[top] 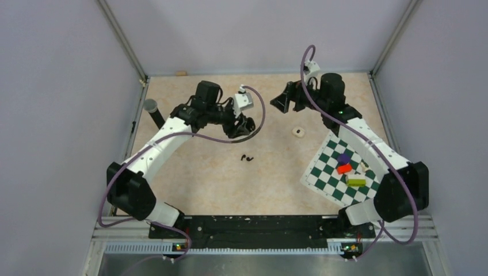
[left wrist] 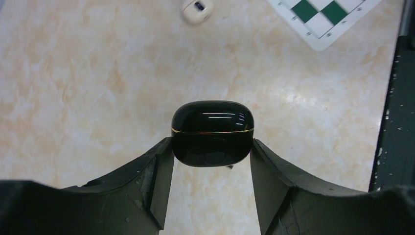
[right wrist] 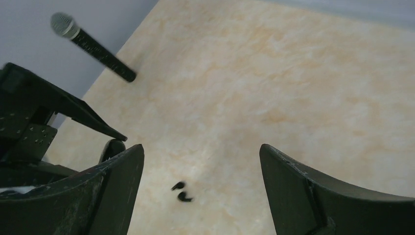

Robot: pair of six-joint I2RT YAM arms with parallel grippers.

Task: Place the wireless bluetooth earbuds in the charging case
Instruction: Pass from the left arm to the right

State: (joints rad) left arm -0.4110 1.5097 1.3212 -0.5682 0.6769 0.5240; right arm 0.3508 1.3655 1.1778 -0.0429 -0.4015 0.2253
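The left gripper (left wrist: 211, 149) squeezes the one black charging case (left wrist: 213, 122) near the middle of the tabletop (top: 270, 184). The right gripper (right wrist: 200, 147) is wide open. Two tiny earbuds (top: 247, 157) lie close together in the middle. One microphone (top: 154, 114) lies by the left edge. One checkered board (top: 325, 171) with three blocks (top: 344, 168) sits by the right edge.

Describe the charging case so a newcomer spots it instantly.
On the beige marbled table, follow the left arm to its end effector. Clamped in it is the charging case: a glossy black rounded pebble with a thin gold seam. It is far bigger than the two tiny loose black earbuds and unlike the small cream object nearby.
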